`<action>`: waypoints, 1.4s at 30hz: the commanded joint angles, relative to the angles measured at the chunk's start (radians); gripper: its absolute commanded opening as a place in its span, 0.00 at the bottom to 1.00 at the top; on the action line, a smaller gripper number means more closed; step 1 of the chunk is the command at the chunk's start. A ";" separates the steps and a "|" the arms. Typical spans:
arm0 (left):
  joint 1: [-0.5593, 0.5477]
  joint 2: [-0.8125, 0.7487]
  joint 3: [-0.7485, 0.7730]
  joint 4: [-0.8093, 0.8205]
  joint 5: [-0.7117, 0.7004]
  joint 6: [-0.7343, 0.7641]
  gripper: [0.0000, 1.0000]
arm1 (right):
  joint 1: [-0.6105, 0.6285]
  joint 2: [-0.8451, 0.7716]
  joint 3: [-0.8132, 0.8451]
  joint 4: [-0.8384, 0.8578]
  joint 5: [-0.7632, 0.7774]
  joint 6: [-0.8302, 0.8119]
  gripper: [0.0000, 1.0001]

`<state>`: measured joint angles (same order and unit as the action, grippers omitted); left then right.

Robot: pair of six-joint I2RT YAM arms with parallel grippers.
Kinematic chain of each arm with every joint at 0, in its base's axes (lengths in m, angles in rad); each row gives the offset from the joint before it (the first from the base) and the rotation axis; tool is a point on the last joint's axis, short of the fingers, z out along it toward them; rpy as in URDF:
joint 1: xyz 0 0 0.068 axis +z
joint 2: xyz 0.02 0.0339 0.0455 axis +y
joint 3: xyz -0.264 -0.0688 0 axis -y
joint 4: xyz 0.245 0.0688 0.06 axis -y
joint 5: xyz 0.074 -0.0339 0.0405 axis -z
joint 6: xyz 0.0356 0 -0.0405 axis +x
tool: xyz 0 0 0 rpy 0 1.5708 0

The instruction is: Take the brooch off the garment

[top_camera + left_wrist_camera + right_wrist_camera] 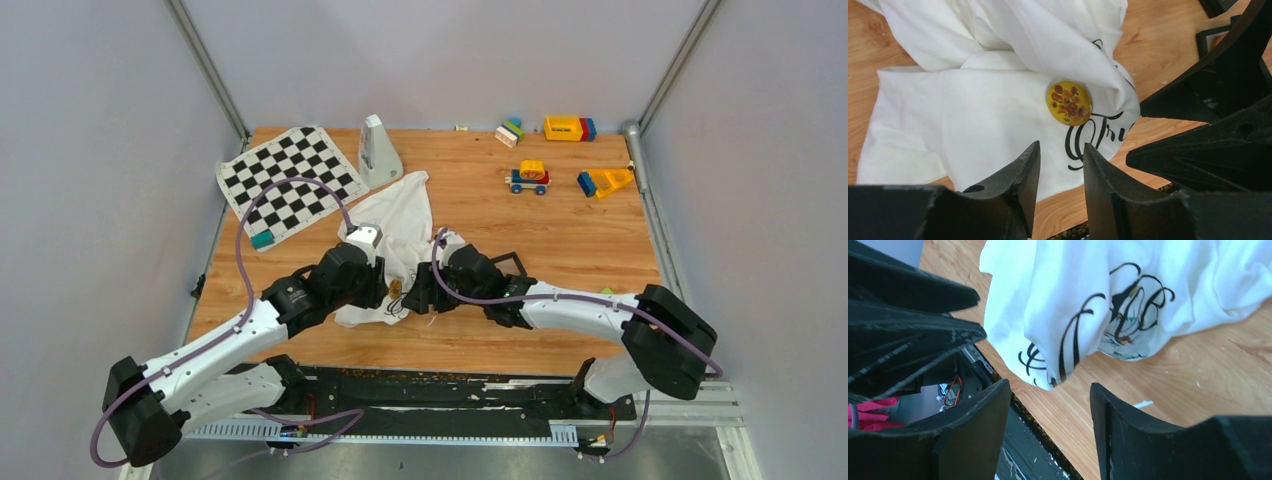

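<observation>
The garment [400,215] is a crumpled white T-shirt with black script, lying mid-table. The brooch [1069,103], a round yellow ornament with brown flowers, sits on the cloth just above the lettering, and from above the brooch [396,290] shows as a small speck near the shirt's near edge. My left gripper [1062,150] is open just short of the brooch, with nothing between its fingers. My right gripper [1048,390] is open too, over bare wood beside the garment [1098,300]. The two grippers face each other closely, left gripper [383,292] and right gripper [414,297].
A chequered mat [290,180] lies at the back left with a teal block [262,239] at its corner. A white cone-shaped object [378,150] stands behind the shirt. Toy vehicles and blocks [528,178] are scattered at the back right. Black square frames [510,265] lie by the right arm.
</observation>
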<state>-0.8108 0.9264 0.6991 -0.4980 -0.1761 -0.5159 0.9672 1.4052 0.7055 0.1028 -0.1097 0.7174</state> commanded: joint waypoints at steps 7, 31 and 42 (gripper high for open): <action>0.006 0.002 -0.042 0.065 0.009 0.024 0.43 | 0.010 0.092 0.131 0.000 0.056 0.026 0.15; 0.007 0.027 -0.056 0.124 0.126 0.023 0.56 | 0.101 -0.040 0.095 0.028 0.014 -0.033 0.00; 0.018 0.028 -0.035 0.020 -0.014 -0.009 0.06 | 0.099 -0.036 0.094 -0.044 0.087 0.002 0.00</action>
<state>-0.8040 0.9882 0.6399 -0.4446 -0.1326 -0.5201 1.0599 1.3739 0.7826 0.0643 -0.0578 0.6956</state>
